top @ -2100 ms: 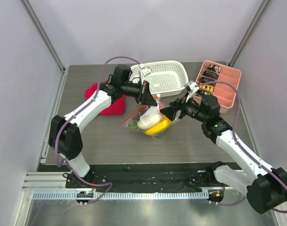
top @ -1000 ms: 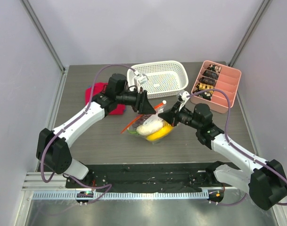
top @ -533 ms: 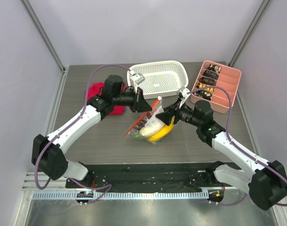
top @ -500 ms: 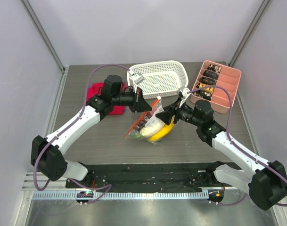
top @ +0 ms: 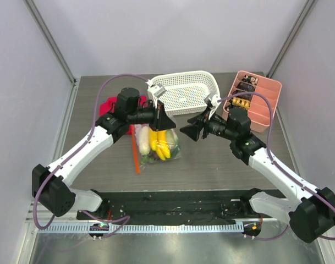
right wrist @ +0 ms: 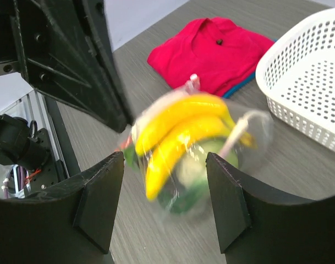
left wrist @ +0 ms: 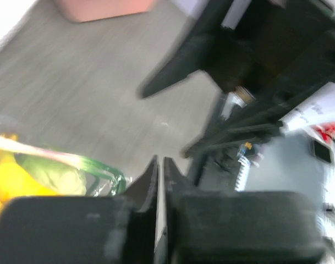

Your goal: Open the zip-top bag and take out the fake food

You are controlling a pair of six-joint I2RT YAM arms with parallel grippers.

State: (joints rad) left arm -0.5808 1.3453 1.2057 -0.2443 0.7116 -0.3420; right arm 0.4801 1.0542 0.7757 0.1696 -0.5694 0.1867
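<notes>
The clear zip-top bag (top: 155,146) is loose below my left gripper (top: 163,125), which is shut on nothing above the table. Its orange-red zipper strip (top: 136,161) trails down at the left. Inside are yellow bananas (top: 159,143), a white radish-like piece (top: 141,138) and green pieces. In the left wrist view my left gripper (left wrist: 160,165) has its jaws pressed together, with the bag (left wrist: 57,176) at lower left. My right gripper (top: 185,132) is open and empty to the right of the bag. In the right wrist view the bag (right wrist: 195,148) is blurred beyond my open right gripper (right wrist: 167,165).
A white perforated basket (top: 186,93) stands at the back centre, also in the right wrist view (right wrist: 310,82). A pink divided tray (top: 258,107) with dark pieces is at the back right. A red cloth (top: 109,104) lies at the back left, also in the right wrist view (right wrist: 211,52).
My right gripper has closed partway. The bag has swung left and is now loose below my left gripper, with the zipper strip at its left.
</notes>
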